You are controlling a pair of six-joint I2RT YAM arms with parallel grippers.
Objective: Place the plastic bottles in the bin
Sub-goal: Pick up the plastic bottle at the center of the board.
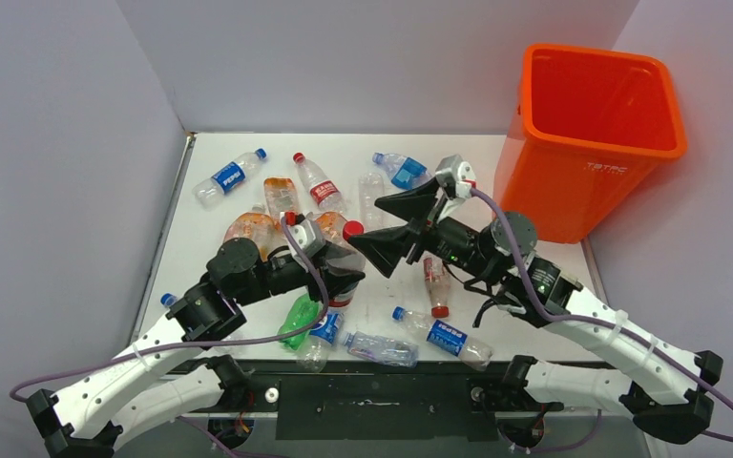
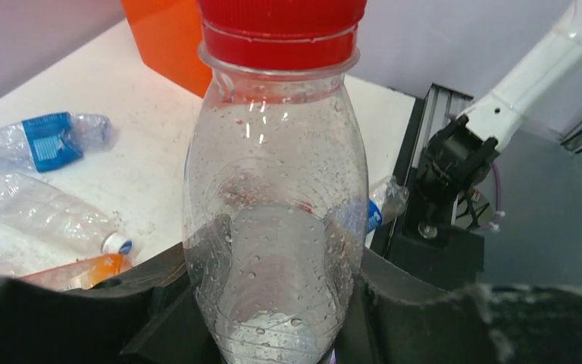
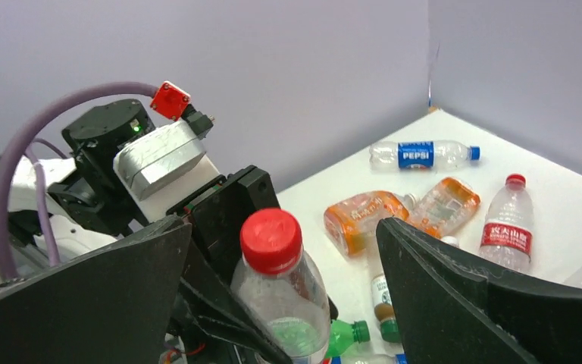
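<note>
Your L gripper (image 2: 276,303) was closed on a red-capped clear bottle (image 2: 273,174). One black finger was pressed on each side of the lower body, w/ the cap (image 2: 280,26) pointing up and the bottle roughly upright. The jaws were only partly closed, since the bottle filled the gap between them. Droplets clung to the inside of the plastic. The base was well clear of the table (image 1: 534,296).

Your R gripper (image 3: 284,231) was spread wide and held nothing. In the R wrist view the red cap sat between its two fingers, apart from both. From the top view the two grippers met nose to nose near the middle of the table.

The bin (image 1: 573,181) stood upright at the far R corner, mouth up, well apart from the held bottle.

The other bottles lay on their sides across the table:
- a Pepsi bottle (image 1: 231,176) at the far L
- a red-label bottle (image 1: 320,186) just R of it
- orange-tinted bottles (image 1: 251,227) beside the L arm
- a green bottle (image 1: 298,320) near the front edge under that arm
- a blue-label bottle (image 1: 444,336) at the front, under the R arm
- a crushed clear bottle (image 1: 382,348) just beside it
</note>
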